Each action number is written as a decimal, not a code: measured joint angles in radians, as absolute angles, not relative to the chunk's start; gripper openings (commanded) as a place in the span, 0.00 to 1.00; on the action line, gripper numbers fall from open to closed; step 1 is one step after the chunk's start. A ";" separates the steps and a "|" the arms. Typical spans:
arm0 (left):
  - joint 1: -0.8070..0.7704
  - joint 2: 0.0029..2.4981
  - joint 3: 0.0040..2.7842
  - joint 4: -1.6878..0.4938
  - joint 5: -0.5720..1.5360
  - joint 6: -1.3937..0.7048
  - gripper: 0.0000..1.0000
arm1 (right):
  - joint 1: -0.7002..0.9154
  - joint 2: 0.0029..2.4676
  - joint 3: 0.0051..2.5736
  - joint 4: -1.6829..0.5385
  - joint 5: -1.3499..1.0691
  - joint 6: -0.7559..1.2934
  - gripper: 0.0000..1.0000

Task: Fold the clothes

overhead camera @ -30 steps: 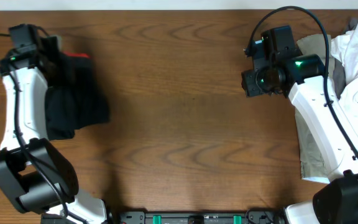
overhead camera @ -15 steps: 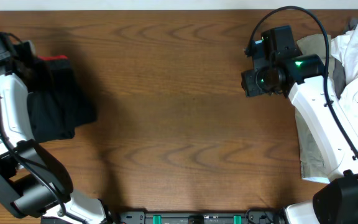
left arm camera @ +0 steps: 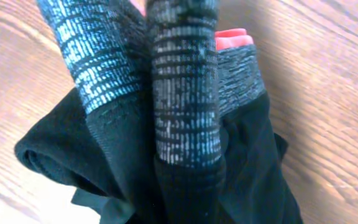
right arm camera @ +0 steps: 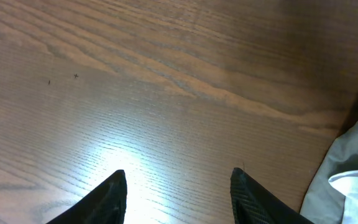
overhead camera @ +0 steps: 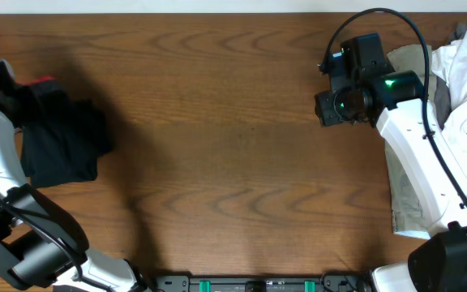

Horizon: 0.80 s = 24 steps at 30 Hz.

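1. The black garment (overhead camera: 62, 146) sits at the far left edge of the surface (overhead camera: 233, 162), bunched under the left arm. The unfolded pile (overhead camera: 460, 89) of white and beige clothes is at the far right, well apart from it.
2. Left gripper (left arm camera: 145, 134): jaws pressed almost together, and they look to be pinching a thick fold of the black cloth. The tips are buried in fabric.
3. Right gripper (right arm camera: 178, 177): jaws spread and holding nothing, hovering over bare wood just beside the pile.
4. Handling, as a judgement: soft knit, light and limp, not fragile. It will sag and bunch and won't hold its shape if lifted from one point. Layers may slip over each other.
5. Where to grab: a hem or corner, a thin edge rather than the thick wad. The red trim (left arm camera: 232, 38) makes a good landmark edge.
6. Orientation: in the overhead view the bundle's long axis runs roughly far-to-near, with the red-trim end toward the far side. I can't tell what kind of garment it is.
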<state>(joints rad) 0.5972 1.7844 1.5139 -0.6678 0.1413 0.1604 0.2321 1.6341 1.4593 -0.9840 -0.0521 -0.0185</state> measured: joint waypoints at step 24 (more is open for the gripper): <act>0.617 1.786 1.514 -0.715 0.295 0.056 0.68 | 0.232 1.634 1.459 -0.986 -0.057 -0.009 0.87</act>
